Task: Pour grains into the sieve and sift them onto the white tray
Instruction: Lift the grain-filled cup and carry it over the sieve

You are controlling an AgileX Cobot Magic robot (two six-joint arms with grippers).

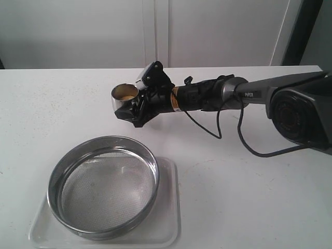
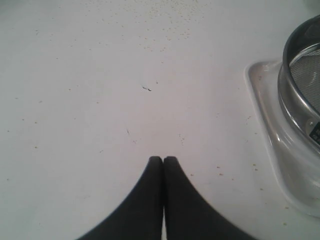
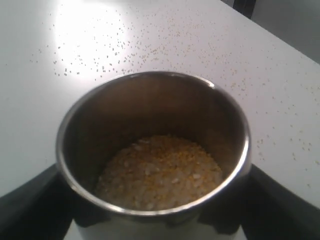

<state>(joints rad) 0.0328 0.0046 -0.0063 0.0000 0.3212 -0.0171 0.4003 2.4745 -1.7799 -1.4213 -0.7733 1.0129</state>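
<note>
The left gripper (image 2: 163, 159) hangs clenched and empty over the white table (image 2: 100, 100), out of the way. Near it, the wide, shallow steel sieve with a wire-mesh bottom (image 1: 98, 225) sits on the flat white rectangular tray (image 1: 168, 207), ready to catch siftings. Farther right, the right gripper (image 1: 137, 110) clasps a small round steel cup (image 1: 125, 96), held upright so the yellow-and-pale grains (image 3: 160, 170) don't spill. Nothing looks poured yet.

"PiPER" on right arm (image 1: 258, 91)

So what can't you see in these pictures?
- Left wrist view: sieve and white tray mostly cut off by the edge.
- Right wrist view: steel cup hides the tips of the right claw.
- Exterior view: left claw out of frame; grains too small.
</note>
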